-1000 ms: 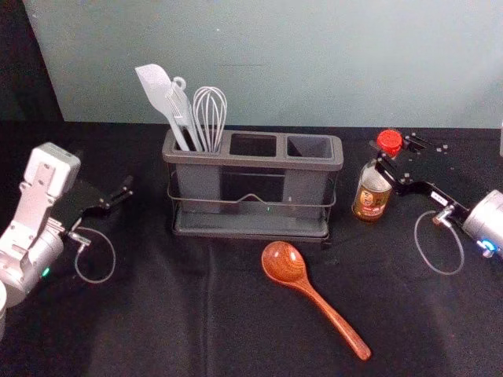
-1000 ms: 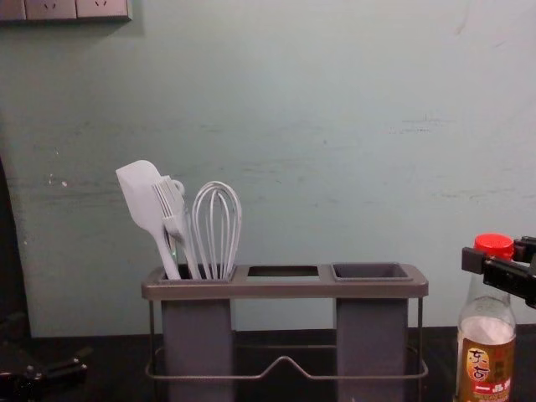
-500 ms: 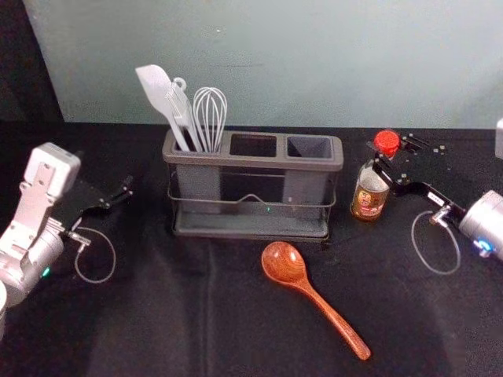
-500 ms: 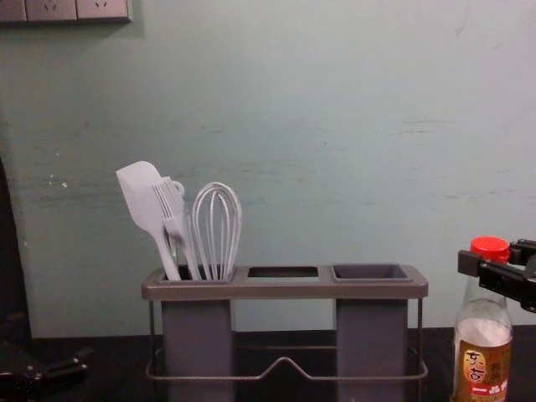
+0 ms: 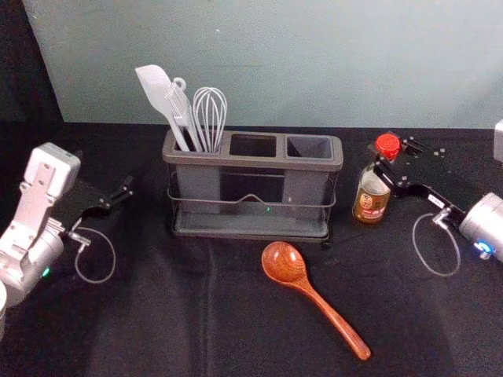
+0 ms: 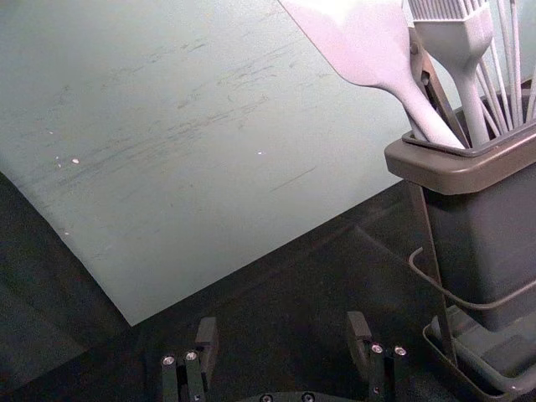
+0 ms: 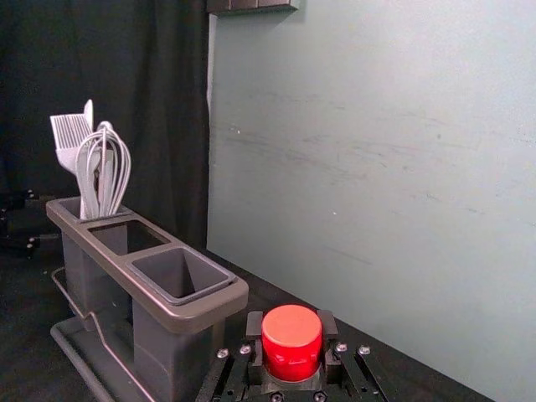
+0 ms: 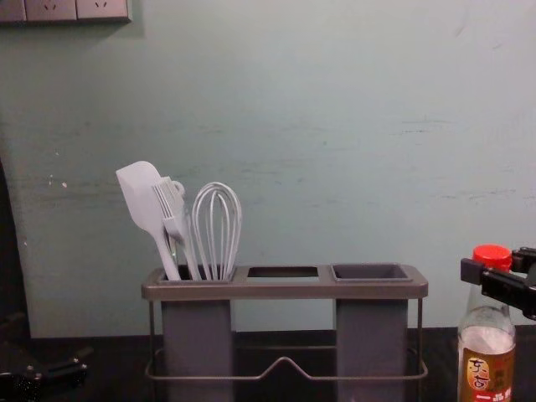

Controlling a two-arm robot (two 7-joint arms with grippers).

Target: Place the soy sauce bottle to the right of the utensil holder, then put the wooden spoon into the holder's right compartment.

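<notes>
At the far side, a pale grey-green wall (image 5: 314, 71) rises behind the dark-covered tabletop (image 5: 157, 314). On that tabletop, near the middle, stands the grey utensil holder (image 5: 251, 160), its three compartments in a row from left to right. The left gripper (image 5: 124, 190) is well off to the holder's left, fingers spread apart with a gap between them. The right gripper (image 5: 391, 151) reaches in from the right and has the soy sauce bottle (image 5: 370, 200) pinched at its top, one finger on either side of the red cap (image 5: 387, 144). The bottle is upright, just to the right of the holder; I cannot tell whether its base touches down. Nearer lies the wooden spoon (image 5: 284, 262), its handle pointing near and right. A spatula (image 5: 157, 83), a whisk (image 5: 210, 114) and a brush (image 8: 169, 201) lean in the left compartment.
</notes>
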